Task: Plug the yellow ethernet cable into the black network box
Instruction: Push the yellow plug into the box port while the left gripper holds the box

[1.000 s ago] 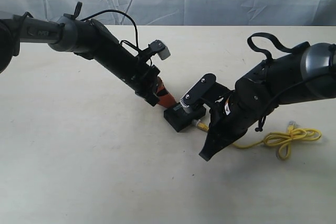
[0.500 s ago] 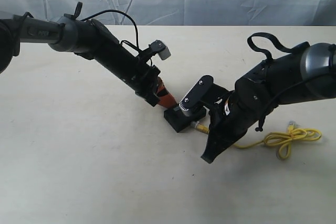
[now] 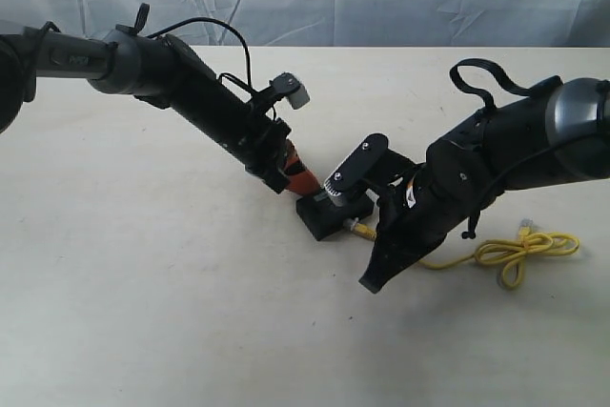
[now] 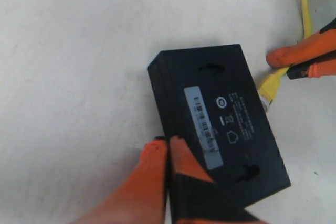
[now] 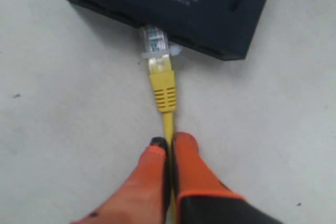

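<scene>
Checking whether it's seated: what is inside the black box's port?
The clear plug of the yellow ethernet cable enters a side port of the black network box, most of it showing outside. Its depth inside is hidden by the box wall.

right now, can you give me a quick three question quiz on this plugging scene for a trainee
1. True or false: the right gripper pinches the yellow ethernet cable just behind its plug.
2. The shut left gripper rests: A) in the air, touching nothing; B) against the black network box's side edge; C) around the cable.
3. Fill in: the plug at the box's port is ___ plastic.
Key: 1 true; 2 B; 3 clear.
</scene>
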Tool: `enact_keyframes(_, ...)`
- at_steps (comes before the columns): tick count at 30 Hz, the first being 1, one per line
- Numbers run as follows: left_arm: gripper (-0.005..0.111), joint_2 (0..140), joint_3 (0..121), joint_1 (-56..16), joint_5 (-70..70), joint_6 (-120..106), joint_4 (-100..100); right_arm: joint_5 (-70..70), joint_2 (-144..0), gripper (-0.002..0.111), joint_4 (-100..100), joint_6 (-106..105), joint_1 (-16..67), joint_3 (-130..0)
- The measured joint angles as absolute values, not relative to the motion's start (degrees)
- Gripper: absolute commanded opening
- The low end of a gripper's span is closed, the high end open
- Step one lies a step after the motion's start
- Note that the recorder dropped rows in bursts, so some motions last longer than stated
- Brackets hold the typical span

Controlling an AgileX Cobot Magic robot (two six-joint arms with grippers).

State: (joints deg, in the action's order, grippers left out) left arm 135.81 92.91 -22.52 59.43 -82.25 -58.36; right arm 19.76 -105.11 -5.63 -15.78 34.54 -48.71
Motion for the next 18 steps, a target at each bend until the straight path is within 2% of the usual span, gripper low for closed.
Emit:
enact_keyframes(9, 0.000, 135.8, 92.9, -22.5, 60.3, -79.2, -58.4, 20.4, -105.1, -0.001, -5.6, -4.9, 34.5, -48.7)
enact_keyframes(18, 0.000, 135.8, 92.9, -22.3, 60.8, -78.6, -58.0, 18.3, -105.1, -0.001, -5.7, -5.1, 34.5, -48.6)
